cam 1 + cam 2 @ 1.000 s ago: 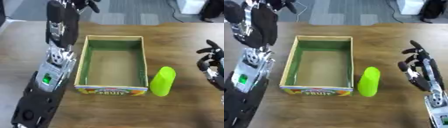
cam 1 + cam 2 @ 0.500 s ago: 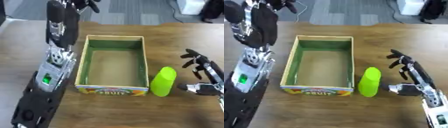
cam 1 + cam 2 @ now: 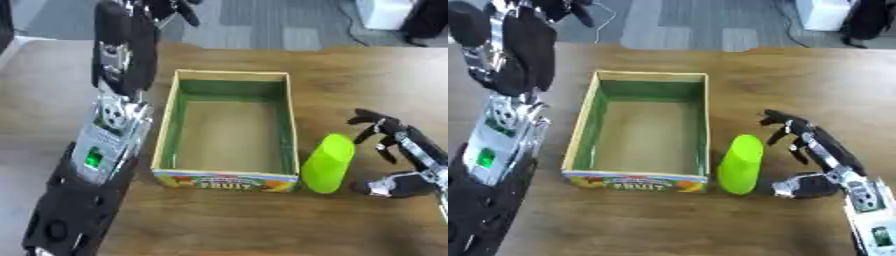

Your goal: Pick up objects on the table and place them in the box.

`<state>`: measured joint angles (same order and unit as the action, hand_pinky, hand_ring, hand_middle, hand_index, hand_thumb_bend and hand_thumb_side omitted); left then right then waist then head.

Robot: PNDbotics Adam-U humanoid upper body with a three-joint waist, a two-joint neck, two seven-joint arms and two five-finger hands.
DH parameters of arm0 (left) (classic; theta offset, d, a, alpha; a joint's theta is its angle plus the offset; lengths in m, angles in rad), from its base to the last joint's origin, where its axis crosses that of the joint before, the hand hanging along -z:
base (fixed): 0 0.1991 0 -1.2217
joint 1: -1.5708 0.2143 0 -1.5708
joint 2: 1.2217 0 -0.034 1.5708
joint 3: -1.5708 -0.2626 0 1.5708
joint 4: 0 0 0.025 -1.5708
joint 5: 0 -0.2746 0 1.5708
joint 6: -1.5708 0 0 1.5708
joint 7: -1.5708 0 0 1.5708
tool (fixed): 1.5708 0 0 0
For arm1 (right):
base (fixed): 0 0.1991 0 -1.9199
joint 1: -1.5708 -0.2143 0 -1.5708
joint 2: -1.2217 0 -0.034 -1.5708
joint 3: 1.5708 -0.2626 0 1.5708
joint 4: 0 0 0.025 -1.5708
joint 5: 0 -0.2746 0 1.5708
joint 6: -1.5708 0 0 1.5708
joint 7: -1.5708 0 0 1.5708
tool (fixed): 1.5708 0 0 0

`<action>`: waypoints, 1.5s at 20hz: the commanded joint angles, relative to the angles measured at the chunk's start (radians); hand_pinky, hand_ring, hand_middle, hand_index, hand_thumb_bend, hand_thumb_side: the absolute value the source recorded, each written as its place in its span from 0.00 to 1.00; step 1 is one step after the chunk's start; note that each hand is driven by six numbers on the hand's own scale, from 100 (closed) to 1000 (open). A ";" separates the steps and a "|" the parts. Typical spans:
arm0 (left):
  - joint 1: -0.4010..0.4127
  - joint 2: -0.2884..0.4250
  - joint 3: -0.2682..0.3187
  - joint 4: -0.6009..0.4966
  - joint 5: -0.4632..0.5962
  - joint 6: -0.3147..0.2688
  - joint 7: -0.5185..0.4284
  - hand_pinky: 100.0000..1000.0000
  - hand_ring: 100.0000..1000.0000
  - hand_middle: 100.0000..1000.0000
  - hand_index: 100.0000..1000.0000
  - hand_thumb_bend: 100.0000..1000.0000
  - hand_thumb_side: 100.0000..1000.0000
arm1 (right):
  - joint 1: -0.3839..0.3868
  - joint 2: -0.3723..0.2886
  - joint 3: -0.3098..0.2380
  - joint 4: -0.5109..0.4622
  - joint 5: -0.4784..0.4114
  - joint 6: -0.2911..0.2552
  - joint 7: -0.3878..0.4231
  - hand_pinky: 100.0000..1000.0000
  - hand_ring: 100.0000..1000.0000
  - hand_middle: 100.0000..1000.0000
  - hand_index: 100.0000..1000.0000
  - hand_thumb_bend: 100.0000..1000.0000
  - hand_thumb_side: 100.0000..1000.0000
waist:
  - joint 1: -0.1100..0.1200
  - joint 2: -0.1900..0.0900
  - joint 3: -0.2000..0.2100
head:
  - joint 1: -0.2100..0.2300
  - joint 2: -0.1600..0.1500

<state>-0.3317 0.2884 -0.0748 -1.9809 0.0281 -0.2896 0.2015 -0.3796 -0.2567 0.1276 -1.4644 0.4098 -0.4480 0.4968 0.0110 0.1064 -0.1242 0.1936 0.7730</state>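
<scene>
Cup: your lime-green plastic cup (image 3: 740,164) lies on the wooden desk (image 3: 350,75), just beside the right wall of the box.
Box: the open cardboard fruit box with green inner walls (image 3: 229,131) holds nothing.
Right robot hand (image 3: 814,150): spread wide beside the cup, holding nothing.
Left robot hand (image 3: 166,7): raised at the far left; I cannot tell its fingers.
</scene>
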 commanded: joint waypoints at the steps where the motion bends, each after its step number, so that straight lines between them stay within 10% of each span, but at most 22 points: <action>1: -0.006 0.005 0.002 -0.019 -0.001 0.000 -0.001 0.32 0.51 0.59 0.71 0.58 0.95 | -0.021 0.000 -0.015 -0.032 -0.032 -0.013 -0.019 0.09 0.59 0.77 1.00 0.85 0.59 | 0.003 -0.012 0.001 | -0.003 -0.003; 5: -0.004 0.003 0.002 -0.019 -0.002 0.001 -0.001 0.32 0.51 0.59 0.71 0.58 0.95 | -0.023 0.013 -0.018 -0.032 -0.146 -0.046 -0.152 0.36 0.69 0.77 1.00 0.80 0.63 | 0.008 -0.011 0.002 | -0.004 -0.003; 8: -0.002 0.002 0.003 -0.019 -0.003 0.001 0.000 0.32 0.51 0.59 0.71 0.58 0.95 | -0.024 0.010 -0.017 -0.025 -0.170 -0.053 -0.216 0.33 0.68 0.78 1.00 0.79 0.63 | 0.010 -0.012 0.003 | -0.005 -0.003; 9: -0.002 0.002 0.003 -0.019 -0.003 0.001 0.000 0.32 0.51 0.59 0.71 0.58 0.95 | -0.024 0.009 -0.017 -0.022 -0.168 -0.053 -0.229 0.12 0.57 0.77 1.00 0.81 0.66 | 0.010 -0.011 0.003 | -0.005 -0.003; 10: -0.002 0.002 0.003 -0.019 -0.004 0.001 0.001 0.32 0.51 0.59 0.71 0.58 0.95 | -0.024 0.009 -0.018 -0.021 -0.160 -0.051 -0.239 0.17 0.59 0.77 1.00 0.81 0.66 | 0.010 -0.011 0.003 | -0.005 -0.003; 11: -0.002 0.002 0.004 -0.019 -0.004 0.001 0.001 0.32 0.51 0.59 0.71 0.58 0.95 | -0.024 0.007 -0.023 -0.020 -0.145 -0.047 -0.255 0.00 0.23 0.71 1.00 0.78 0.72 | 0.010 -0.011 0.002 | -0.004 -0.003; 15: 0.000 0.002 0.004 -0.019 -0.005 0.002 0.002 0.32 0.51 0.59 0.71 0.58 0.95 | -0.026 0.000 -0.044 -0.039 -0.034 -0.046 -0.395 0.00 0.00 0.46 0.94 0.73 0.79 | 0.012 -0.011 0.002 | -0.004 -0.003; 25: -0.001 0.000 0.004 -0.019 -0.007 0.003 0.004 0.32 0.51 0.59 0.71 0.58 0.95 | -0.023 0.011 -0.016 -0.014 0.124 -0.050 -0.530 0.00 0.01 0.47 0.95 0.70 0.81 | 0.012 -0.009 0.005 | -0.004 -0.003; 30: 0.000 0.000 0.005 -0.019 -0.008 0.003 0.004 0.32 0.51 0.59 0.71 0.58 0.95 | -0.022 0.016 -0.009 -0.004 0.057 -0.035 -0.505 0.00 0.46 0.65 0.97 0.68 0.85 | 0.012 -0.009 0.005 | -0.004 -0.003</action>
<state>-0.3249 0.2870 -0.0748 -1.9809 0.0261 -0.2887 0.2023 -0.3879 -0.2382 0.1175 -1.4566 0.4852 -0.4860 -0.0148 0.0230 0.1064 -0.1210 0.1929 0.7730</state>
